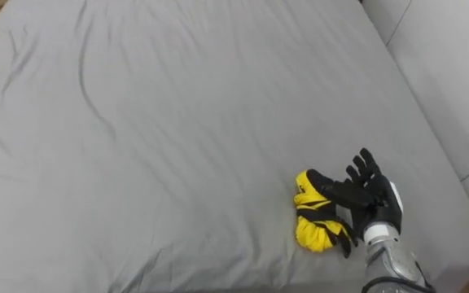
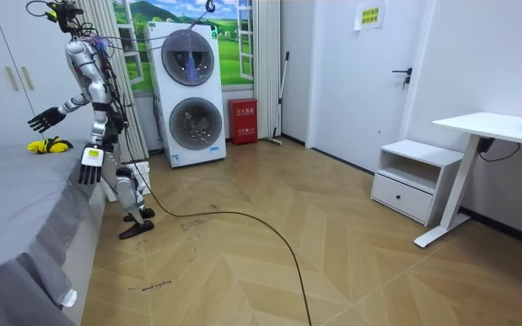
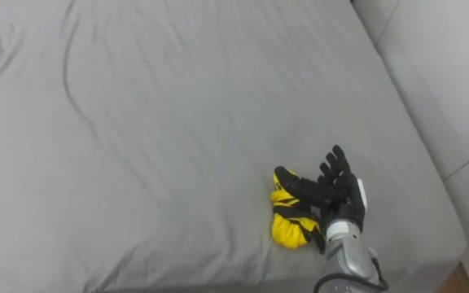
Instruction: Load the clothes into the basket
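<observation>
Grey bed (image 1: 177, 122) in the left eye view carries the bunched yellow garment (image 1: 309, 232) near its edge, with the right hand (image 1: 370, 199) splayed just beside it and grasping nothing, while in the room view the left hand (image 2: 90, 166) dangles loose at the bedside, and that cloth looks soft and light, best scooped at its thick middle.

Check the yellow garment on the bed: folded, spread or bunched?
Bunched: the yellow garment sits as a crumpled lump on the grey bed, right hand open against it.

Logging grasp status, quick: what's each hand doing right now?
Left hand: open, hanging down, empty.
Right hand: open over the yellow cloth, fingers spread, not gripping.
</observation>
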Controlling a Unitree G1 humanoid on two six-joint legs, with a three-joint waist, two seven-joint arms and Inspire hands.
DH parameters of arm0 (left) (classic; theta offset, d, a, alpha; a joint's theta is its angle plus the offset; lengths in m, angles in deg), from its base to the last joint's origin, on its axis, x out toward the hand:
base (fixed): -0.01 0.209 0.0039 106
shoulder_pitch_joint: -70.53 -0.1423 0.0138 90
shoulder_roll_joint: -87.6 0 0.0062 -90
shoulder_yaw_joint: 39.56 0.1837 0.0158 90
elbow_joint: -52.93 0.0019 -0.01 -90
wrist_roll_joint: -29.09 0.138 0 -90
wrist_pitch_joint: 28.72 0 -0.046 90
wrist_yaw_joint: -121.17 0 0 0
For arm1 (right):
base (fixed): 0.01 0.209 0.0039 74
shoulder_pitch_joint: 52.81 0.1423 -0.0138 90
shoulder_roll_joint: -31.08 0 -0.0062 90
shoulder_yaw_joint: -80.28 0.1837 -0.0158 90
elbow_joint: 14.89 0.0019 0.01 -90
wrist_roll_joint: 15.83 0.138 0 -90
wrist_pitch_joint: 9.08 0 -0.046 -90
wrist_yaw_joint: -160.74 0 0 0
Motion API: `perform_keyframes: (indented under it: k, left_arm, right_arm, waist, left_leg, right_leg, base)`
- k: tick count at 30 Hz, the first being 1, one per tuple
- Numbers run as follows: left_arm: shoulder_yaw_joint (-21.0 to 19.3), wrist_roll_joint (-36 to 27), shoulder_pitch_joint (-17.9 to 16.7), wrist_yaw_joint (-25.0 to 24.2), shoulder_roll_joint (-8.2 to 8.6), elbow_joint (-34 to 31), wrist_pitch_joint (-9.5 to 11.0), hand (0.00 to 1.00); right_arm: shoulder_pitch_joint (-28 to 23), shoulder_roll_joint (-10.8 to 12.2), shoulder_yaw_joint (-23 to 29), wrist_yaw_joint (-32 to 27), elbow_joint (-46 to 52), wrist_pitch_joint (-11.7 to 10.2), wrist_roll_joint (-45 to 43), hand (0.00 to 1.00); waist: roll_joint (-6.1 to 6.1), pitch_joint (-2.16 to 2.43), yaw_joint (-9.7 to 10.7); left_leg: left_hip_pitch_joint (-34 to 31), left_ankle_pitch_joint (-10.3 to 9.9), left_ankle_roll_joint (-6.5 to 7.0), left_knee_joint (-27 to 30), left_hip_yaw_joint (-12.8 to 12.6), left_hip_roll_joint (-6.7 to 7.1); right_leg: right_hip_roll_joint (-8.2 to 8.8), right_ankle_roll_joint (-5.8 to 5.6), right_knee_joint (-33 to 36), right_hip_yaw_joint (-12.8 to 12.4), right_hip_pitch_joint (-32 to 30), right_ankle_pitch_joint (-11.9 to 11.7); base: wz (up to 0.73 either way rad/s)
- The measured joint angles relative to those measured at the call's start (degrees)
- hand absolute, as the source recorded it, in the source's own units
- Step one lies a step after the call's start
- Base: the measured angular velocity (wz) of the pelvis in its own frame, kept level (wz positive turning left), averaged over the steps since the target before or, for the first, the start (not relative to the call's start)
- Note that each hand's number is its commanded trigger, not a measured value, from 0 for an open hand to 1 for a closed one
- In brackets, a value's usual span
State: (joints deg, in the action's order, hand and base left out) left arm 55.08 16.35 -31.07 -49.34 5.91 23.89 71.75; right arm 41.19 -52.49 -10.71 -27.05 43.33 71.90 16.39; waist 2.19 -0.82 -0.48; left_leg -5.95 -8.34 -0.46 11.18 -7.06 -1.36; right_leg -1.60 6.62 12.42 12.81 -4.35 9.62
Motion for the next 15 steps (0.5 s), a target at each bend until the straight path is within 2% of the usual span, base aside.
perform_keyframes:
  k: [7,9,14,15]
  left_arm:
    - [0.11,0.01,5.08,-0.14,-0.01,3.56,-2.94,0.0]
    - [0.04,0.07,5.59,-0.14,-0.11,3.89,-3.02,0.0]
    - [0.03,-0.06,6.93,-1.04,-0.19,4.49,-3.65,0.0]
    - [0.06,-0.06,7.6,-1.27,-0.15,4.81,-4.13,0.0]
  right_arm:
    - [6.8,-1.47,-0.08,-1.56,-7.38,0.14,1.11,0.0]
    - [8.2,-1.49,-0.13,-1.6,-9.36,0.16,0.71,0.0]
    - [11.56,-1.49,-0.45,-3.73,-17.0,0.23,-0.1,0.0]
    - [12.49,-1.5,-0.5,-4.74,-19.36,0.29,-1.12,0.0]
  waist:
    - [0.44,-0.02,-0.08]
    - [0.7,-0.04,-0.2]
    - [0.84,-0.06,-1.83]
    - [0.88,-0.07,-2.88]
  left_leg:
    - [-4.32,1.62,1.2,0.26,1.08,1.27]
    - [-5.55,1.96,1.44,0.4,1.2,1.41]
    - [-7.73,2.19,1.81,1.56,2.57,1.87]
    - [-8.1,2.25,1.88,1.59,2.61,1.92]
  right_leg:
    - [1.55,-0.66,0.12,1.24,-3.67,0.43]
    - [1.75,-0.83,0.18,1.49,-4.73,0.32]
    - [2.18,-1.1,0.16,3.16,-5.74,0.16]
    - [2.24,-1.13,0.17,3.29,-6.05,0.14]
  base:
    - [0.12]
    - [0.09]
    - [0.18]
    - [0.1]
